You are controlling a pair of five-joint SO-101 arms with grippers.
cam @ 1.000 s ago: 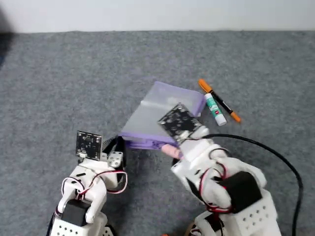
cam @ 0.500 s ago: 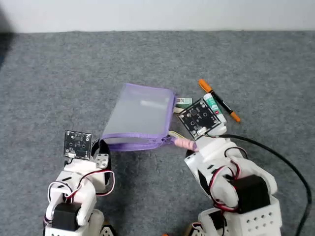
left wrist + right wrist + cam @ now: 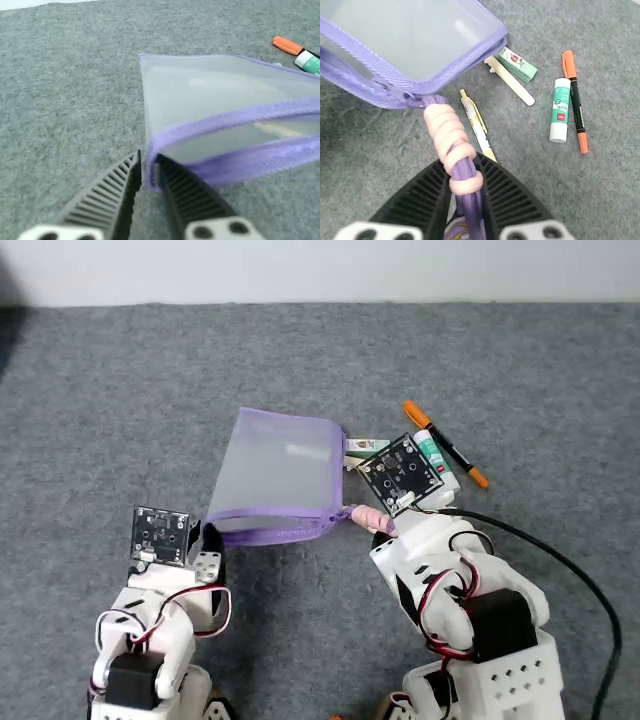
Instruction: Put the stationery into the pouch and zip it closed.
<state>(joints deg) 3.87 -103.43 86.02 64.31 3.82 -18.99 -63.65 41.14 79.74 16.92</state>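
Pouch (image 3: 285, 475) sits mid-table on the grey felt (image 3: 120, 390), strung between both arms. The left gripper (image 3: 148, 162) is clenched on its near corner, purple binding pinched between ribbed jaws, and the right gripper (image 3: 464, 170) is clamped on the pink braided pull (image 3: 447, 132) at the other end of the zip. So the zip edge runs straight from one set of jaws to the other, and the frosted, floppy body fans away from both arms. Mouth looks parted, I'd say, and nothing reads clearly as inside. Loose items lie just beyond the pouch's right corner, right arm clearly nearer: a yellow-and-white pen (image 3: 477, 125) closest to the pull, a cream stick (image 3: 512, 84) right against a small green box (image 3: 518, 64), then a glue stick (image 3: 560, 107) and an orange-capped marker (image 3: 576, 105) side by side. Mostly slim, hard, rollable cylinders, lying at mixed angles.
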